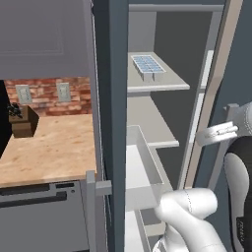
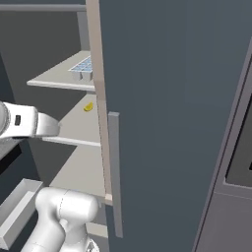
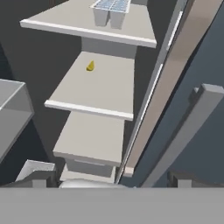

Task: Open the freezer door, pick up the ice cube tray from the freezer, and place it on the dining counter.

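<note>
Open freezer [image 1: 162,118] front; door bin [image 1: 145,172] jutting left.

The white arm [image 1: 189,209] bends up from low in the left base view, its forearm [image 2: 29,123] reaching level across the left of the right base view. The gripper [image 3: 109,177] has its jaws spread wide, holding nothing.

At nine o'clock we see a wooden tabletop [image 1: 49,147], brick wall [image 1: 44,93] with two outlets [image 1: 63,91] behind it.
</note>
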Controlling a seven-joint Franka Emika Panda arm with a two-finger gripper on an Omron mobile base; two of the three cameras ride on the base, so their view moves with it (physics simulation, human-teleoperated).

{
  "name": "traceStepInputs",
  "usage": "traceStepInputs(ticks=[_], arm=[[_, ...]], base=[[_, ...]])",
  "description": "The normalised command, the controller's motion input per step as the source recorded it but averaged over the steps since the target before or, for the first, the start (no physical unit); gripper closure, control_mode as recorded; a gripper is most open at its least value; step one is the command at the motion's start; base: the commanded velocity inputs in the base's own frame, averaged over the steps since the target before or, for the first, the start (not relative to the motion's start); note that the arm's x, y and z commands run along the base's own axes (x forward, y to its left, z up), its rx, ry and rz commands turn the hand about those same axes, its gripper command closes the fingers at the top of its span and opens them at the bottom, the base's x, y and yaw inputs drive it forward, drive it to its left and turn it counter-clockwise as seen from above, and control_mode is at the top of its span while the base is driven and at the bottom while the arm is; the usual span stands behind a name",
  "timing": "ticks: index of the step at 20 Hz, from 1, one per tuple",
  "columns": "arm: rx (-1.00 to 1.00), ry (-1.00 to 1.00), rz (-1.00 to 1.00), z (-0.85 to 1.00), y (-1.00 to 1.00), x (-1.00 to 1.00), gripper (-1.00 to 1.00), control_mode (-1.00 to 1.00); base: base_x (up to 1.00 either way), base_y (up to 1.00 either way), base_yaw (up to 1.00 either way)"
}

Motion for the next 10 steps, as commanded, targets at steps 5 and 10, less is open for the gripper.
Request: traceStepInputs(ticks=[5,10], arm=[[-0.2,-0.21,0.09,0.38,0.02,-0.22,-1.0,-1.0],[-0.21,-0.18,0.19,0.48,0.0,-0.02,-1.0,-1.0]], base=[[0.0,0.0,0.0],[0.0,0.0,0.0]])
